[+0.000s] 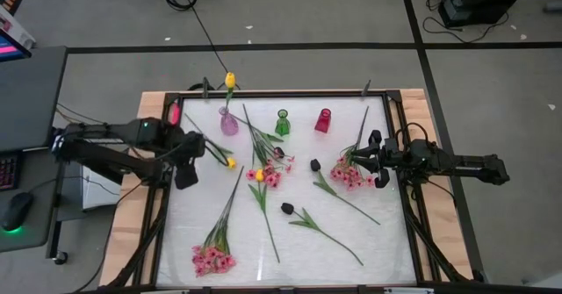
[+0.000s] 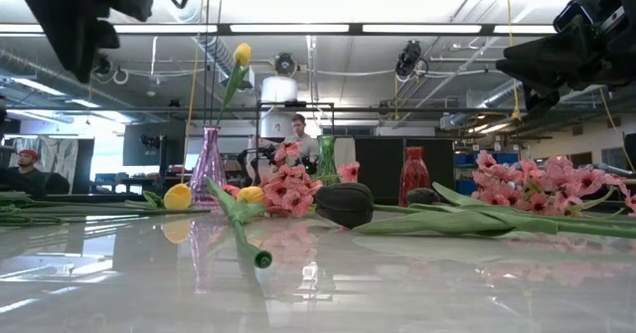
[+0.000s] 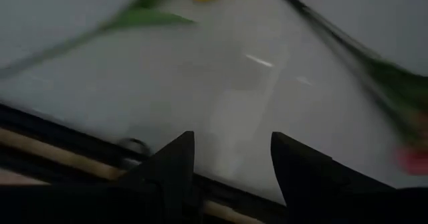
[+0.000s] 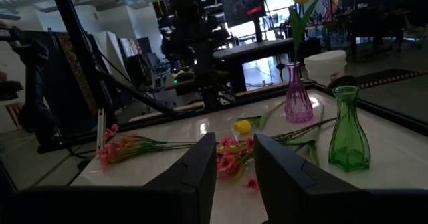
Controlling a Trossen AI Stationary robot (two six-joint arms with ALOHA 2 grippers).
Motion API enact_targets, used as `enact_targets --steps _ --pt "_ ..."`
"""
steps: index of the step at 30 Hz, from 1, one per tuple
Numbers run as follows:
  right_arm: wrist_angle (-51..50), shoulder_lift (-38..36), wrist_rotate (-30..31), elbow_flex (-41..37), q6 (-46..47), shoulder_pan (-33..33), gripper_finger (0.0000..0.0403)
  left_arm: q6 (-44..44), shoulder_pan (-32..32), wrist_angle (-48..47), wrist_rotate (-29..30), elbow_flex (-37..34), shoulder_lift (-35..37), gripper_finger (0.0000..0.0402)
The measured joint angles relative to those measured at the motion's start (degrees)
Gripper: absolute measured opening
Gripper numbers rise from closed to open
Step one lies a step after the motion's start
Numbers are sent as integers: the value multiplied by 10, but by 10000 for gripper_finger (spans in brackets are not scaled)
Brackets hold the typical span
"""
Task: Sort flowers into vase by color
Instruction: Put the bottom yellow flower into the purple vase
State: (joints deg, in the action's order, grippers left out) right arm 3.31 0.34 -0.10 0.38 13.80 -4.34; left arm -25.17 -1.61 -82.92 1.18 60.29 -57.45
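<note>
Yellow is the colour nearest my left claw [image 1: 187,173], whose fingers stand apart over the left side of the white tabletop [image 1: 351,241] with nothing between them. A yellow tulip [image 1: 231,162] lies just to its right, stem trailing away to the far left. One yellow tulip [image 1: 230,80] already stands in the purple vase [image 1: 228,122] at the far edge, beside a green vase [image 1: 282,124] and a red vase [image 1: 323,120], both without flowers.

My right claw [image 1: 375,160] hangs at the right edge beside a pink blossom spray [image 1: 351,173]; its fingers show a narrow gap and hold nothing. More pink sprays lie mid-table [image 1: 268,173] and at the near left [image 1: 212,259], and three dark tulips [image 1: 287,208] lie near the middle.

These artificial flowers should be very light. I judge the stems thin, springy and a little slick, so I would pinch the bare stem about midway, clear of the leaves. The head is soft and would crush or slip, and a grip far down the stem would let the flower droop and swing as I aim it at a narrow vase neck.
</note>
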Motion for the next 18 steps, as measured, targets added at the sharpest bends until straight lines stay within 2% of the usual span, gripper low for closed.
enact_targets --steps 4,7,12,15,18 --pt "0 0 0 0 0 0 110 -134 -27 54 -68 0 0 204" --pt "0 0 0 0 0 0 110 -267 -47 120 -86 0 0 204" --pt "0 0 0 0 0 0 110 -444 -78 245 -83 0 0 204" --pt "0 0 0 0 0 0 110 -498 -95 314 -55 0 -8 204" --pt "0 0 0 0 0 0 110 -521 -104 344 -29 0 -24 204"
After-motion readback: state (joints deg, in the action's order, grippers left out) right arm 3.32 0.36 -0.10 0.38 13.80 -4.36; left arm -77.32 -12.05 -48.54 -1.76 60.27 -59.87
